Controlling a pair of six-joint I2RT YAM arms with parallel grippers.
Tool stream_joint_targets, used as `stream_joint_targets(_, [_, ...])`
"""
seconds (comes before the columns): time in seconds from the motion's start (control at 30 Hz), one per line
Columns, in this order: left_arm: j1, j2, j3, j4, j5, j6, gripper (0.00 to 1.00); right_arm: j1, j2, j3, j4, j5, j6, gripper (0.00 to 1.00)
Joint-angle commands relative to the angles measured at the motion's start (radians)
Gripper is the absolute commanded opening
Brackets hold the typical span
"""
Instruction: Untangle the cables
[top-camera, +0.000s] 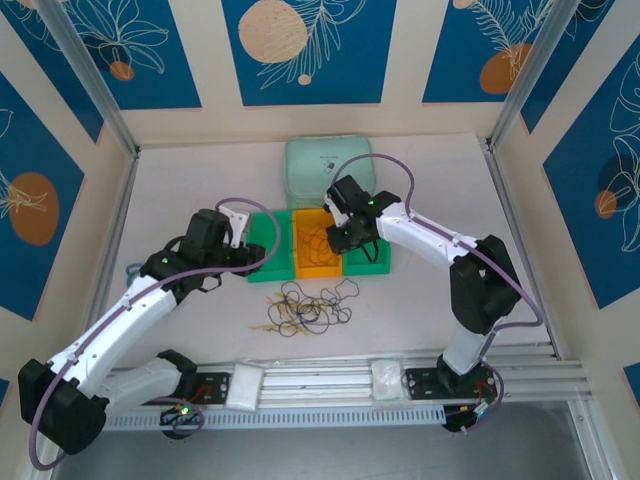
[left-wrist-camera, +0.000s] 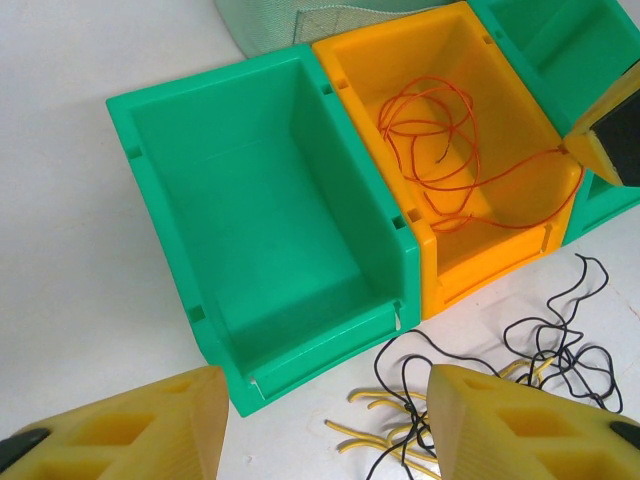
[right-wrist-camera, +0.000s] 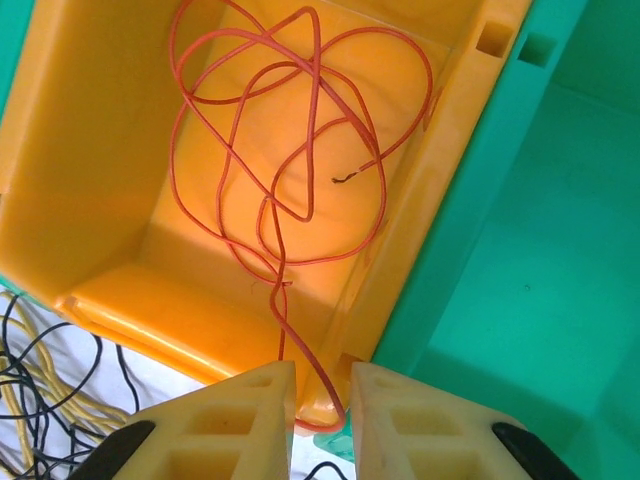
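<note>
Right claw (right-wrist-camera: 322, 385) pressed nearly together, pinching strand of orange cable (right-wrist-camera: 305, 150) at near rim of orange bin (right-wrist-camera: 90, 150); rest of cable coiled inside bin. Left claw (left-wrist-camera: 322, 400) spread, holding nothing, above counter (left-wrist-camera: 70, 250) by left green bin (left-wrist-camera: 200, 85). Black cables (top-camera: 318, 300) and yellow cables (top-camera: 275, 322) tangled mid-counter, between bins and near edge.

Cream walls (top-camera: 400, 115) close in on three sides, hung with blue panels (top-camera: 350, 70) of white leaves and orange discs. Metal posts (top-camera: 95, 85) stand in the corners. The table (top-camera: 180, 180) is white, evenly lit.
</note>
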Motion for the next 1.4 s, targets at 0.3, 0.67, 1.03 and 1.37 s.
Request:
stream_joint_targets(0.3, [0.012,-0.015,-0.004,0.012,0.014,0.000,0.55,-0.004,0.033,-0.008,-0.015,0.012,0.012,0.21])
stream_joint_targets(0.67, [0.013,-0.014,-0.014,0.015,0.009,0.004,0.55,0.015,0.040,0.013,-0.032,-0.011,0.013,0.19])
stream_joint_targets(1.03, [0.012,-0.013,-0.022,0.022,0.010,0.004,0.55,0.035,0.052,0.022,-0.046,-0.020,0.015,0.17])
stream_joint_targets(1.37, [0.014,-0.012,-0.025,0.025,0.010,0.003,0.55,0.042,0.062,0.044,-0.050,-0.015,0.000,0.12])
